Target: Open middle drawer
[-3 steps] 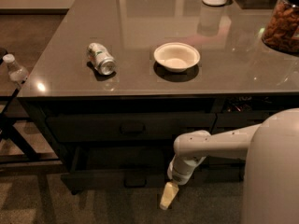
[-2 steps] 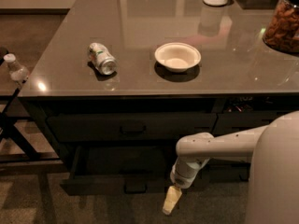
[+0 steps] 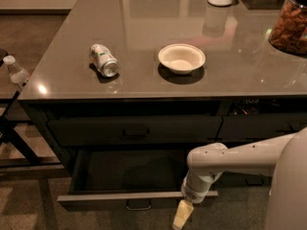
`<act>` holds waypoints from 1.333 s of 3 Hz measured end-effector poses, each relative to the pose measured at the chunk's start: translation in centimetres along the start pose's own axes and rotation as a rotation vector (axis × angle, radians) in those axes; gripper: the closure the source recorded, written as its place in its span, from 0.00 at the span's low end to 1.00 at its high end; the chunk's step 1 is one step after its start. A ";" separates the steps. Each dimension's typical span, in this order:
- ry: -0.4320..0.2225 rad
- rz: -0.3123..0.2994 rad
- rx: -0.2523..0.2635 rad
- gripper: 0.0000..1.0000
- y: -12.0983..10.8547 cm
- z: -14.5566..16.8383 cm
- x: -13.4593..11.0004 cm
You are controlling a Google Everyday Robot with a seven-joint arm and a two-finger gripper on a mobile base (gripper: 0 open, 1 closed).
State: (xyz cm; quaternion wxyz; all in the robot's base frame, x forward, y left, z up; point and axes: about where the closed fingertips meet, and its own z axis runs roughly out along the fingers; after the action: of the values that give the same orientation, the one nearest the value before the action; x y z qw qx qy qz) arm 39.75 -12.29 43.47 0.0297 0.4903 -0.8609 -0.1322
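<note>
1. We see the middle drawer point(image 3: 105, 198) open under the counter point(image 3: 144, 87). Its dark tray sticks out toward us, below a closed drawer point(image 3: 86, 132).
2. The gripper point(image 3: 182, 214) hangs just in front of the right part of the open drawer's front, pointing down. The arm point(image 3: 240, 156) comes in from the right.
3. We cannot tell if the gripper is spread or pressed together.
4. On the counter a can point(image 3: 103, 60) lies on its side, and a bowl point(image 3: 181, 58) stands near it.
</note>
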 end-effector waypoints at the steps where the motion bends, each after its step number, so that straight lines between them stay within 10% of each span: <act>1: -0.019 -0.008 0.032 0.00 -0.4 -1.3 -0.5; 4: -0.008 -0.021 0.048 0.00 -1.2 -0.5 -1.4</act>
State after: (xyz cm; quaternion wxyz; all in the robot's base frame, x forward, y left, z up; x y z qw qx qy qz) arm 41.56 -11.82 43.74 0.0129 0.4994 -0.8588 -0.1136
